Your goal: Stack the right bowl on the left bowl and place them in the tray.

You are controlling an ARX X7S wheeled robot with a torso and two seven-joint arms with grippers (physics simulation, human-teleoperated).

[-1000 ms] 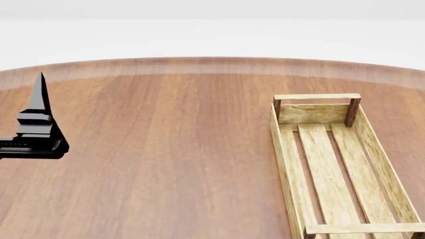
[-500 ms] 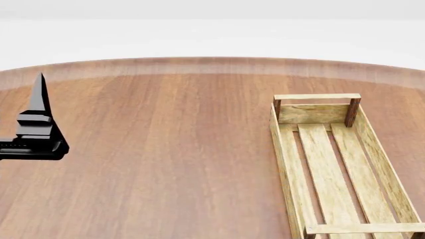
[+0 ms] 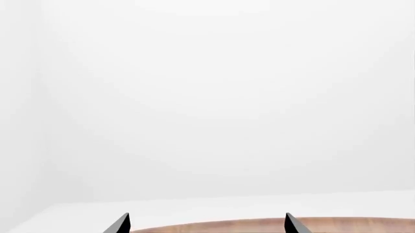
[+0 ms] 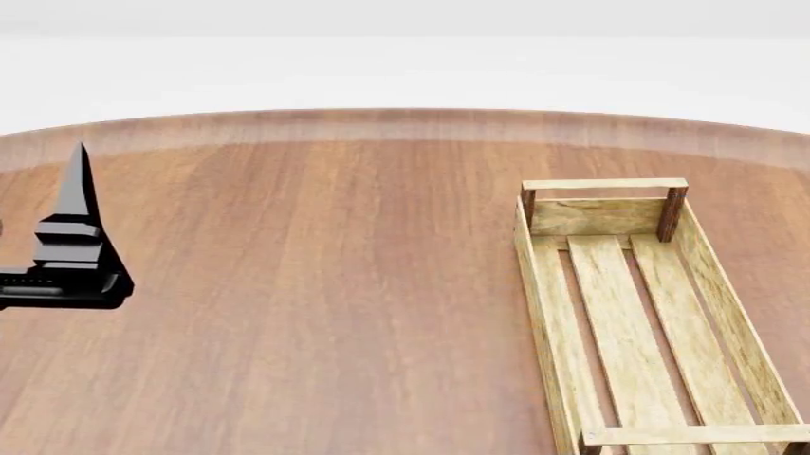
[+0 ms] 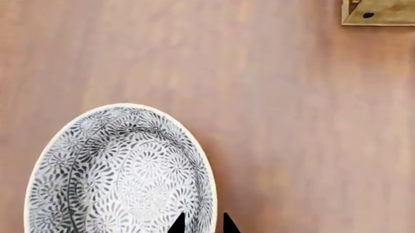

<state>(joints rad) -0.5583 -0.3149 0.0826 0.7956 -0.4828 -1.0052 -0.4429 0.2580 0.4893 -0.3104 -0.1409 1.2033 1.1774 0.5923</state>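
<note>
A white bowl with a grey floral pattern (image 5: 120, 170) shows only in the right wrist view, over the wooden table. My right gripper (image 5: 203, 224) is closed narrowly across its rim, one fingertip inside the bowl and one outside. The second bowl is out of view. The light-wood slatted tray (image 4: 633, 313) lies empty at the right of the head view, and one corner of it shows in the right wrist view (image 5: 379, 12). My left gripper (image 4: 79, 171) hovers at the far left, open and empty; its fingertips (image 3: 120, 224) stand wide apart.
The round brown table (image 4: 329, 284) curves away at its far edge (image 4: 379, 118), with white floor beyond. The right arm and the bowl lie outside the head view.
My left gripper has drifted very slightly downward in the head view. The tray has not moved.
</note>
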